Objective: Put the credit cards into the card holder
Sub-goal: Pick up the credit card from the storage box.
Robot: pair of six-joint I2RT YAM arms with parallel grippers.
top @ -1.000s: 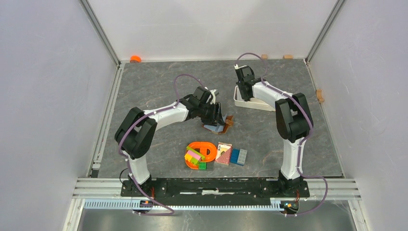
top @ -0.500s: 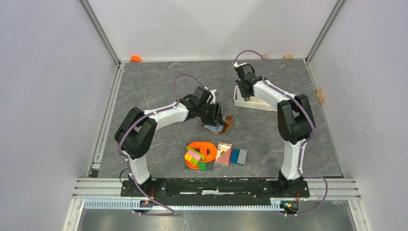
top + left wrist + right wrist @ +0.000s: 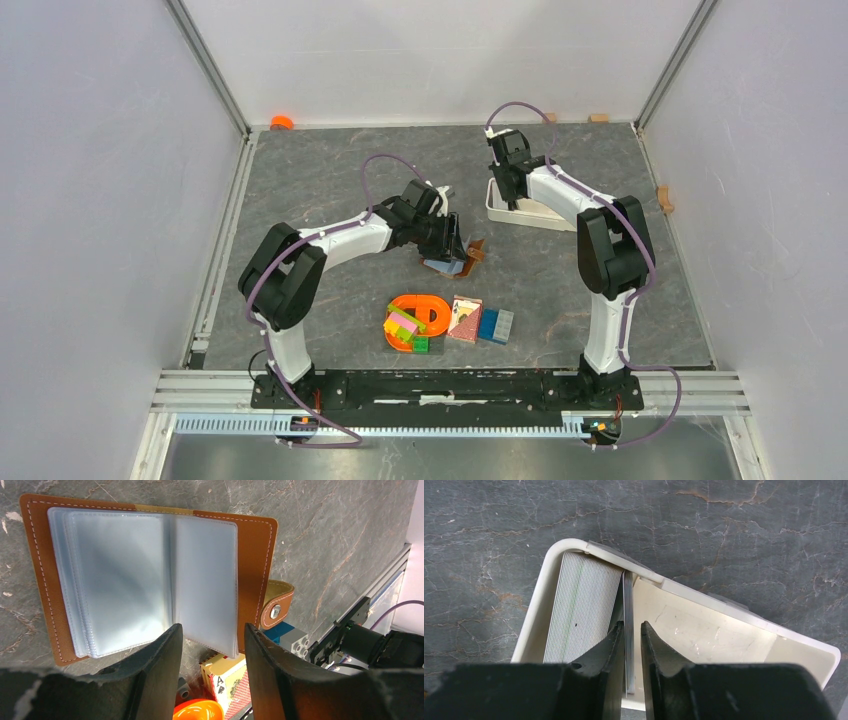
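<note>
The card holder (image 3: 150,575) lies open on the table, brown with clear plastic sleeves fanned out; its clasp tab (image 3: 276,611) sticks out to the right. My left gripper (image 3: 212,630) is open, its fingers straddling the near edge of the right sleeve. In the top view the card holder (image 3: 470,255) peeks out from under the left gripper (image 3: 452,245). The credit cards (image 3: 581,605) stand on edge, packed in one end of a white tray (image 3: 704,597). My right gripper (image 3: 629,625) straddles a thin bunch of cards (image 3: 628,595) split from the pack, jaws narrowly open, a gap at the right finger.
Near the arm bases lie an orange ring toy with coloured blocks (image 3: 415,320), a red ace-printed card pack (image 3: 464,319) and blue and grey blocks (image 3: 496,326). The white tray (image 3: 545,215) sits back right. An orange cap (image 3: 282,122) lies at the back left corner.
My right gripper has shifted a little toward the back over the tray's card end. Its jaws closed in and then parted slightly. The left arm has not moved.
</note>
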